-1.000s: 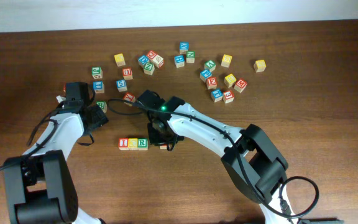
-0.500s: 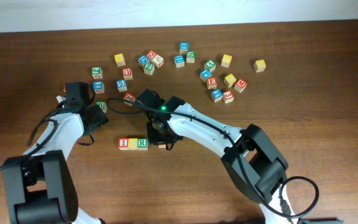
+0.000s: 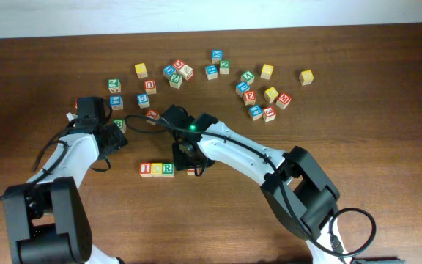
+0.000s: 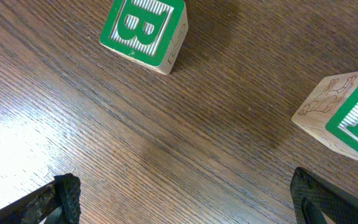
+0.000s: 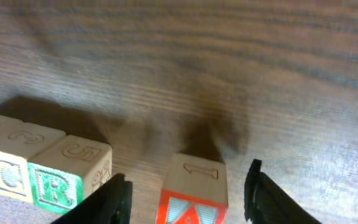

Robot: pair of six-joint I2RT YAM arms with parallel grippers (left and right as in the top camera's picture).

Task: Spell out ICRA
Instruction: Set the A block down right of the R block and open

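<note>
A row of cubes, red I [image 3: 146, 169], yellow C [image 3: 157, 169] and green R [image 3: 168, 169], stands in front of the table's middle. The red A cube [image 5: 191, 194] rests on the wood a short gap to the right of the R [image 5: 58, 186] and C [image 5: 2, 177]. My right gripper [image 5: 188, 190] straddles the A, open, with daylight on both sides of the cube. From overhead the A [image 3: 191, 171] is mostly hidden under that gripper [image 3: 187, 161]. My left gripper [image 4: 185, 196] hangs wide open over bare wood.
A green B cube [image 4: 143, 28] and another green cube [image 4: 347, 118] lie just beyond the left fingers. Several loose alphabet cubes are scattered across the back [image 3: 178, 71], [image 3: 262, 95], with a yellow one [image 3: 306, 77] far right.
My right jaws have spread apart and let go of the A cube, which now stands on the table beside the R. The left arm has not moved.
</note>
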